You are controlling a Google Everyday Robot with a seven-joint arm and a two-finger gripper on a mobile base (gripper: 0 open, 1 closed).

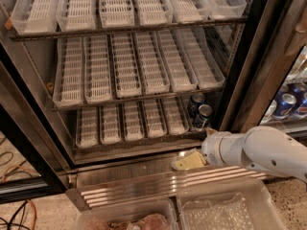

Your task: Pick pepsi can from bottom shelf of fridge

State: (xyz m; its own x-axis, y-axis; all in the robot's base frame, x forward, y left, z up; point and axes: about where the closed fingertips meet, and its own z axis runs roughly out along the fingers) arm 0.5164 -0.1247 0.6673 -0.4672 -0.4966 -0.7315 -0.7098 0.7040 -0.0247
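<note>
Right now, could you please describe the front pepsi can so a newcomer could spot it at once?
In the fridge, follow the bottom shelf past its white trays to the right end. There the pepsi can, dark with a silver top, stands in front of its twin, nearest the hand hovering below the shelf.

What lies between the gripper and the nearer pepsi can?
Camera view: only the bottom shelf's front edge separates the gripper, low before the fridge, from the nearer pepsi can.

Light: top bright, bottom dim.
Shadowed bottom shelf (134, 139); glare on steel base (144, 186) at 6 o'clock; gripper (188, 160) lit at 5 o'clock.
</note>
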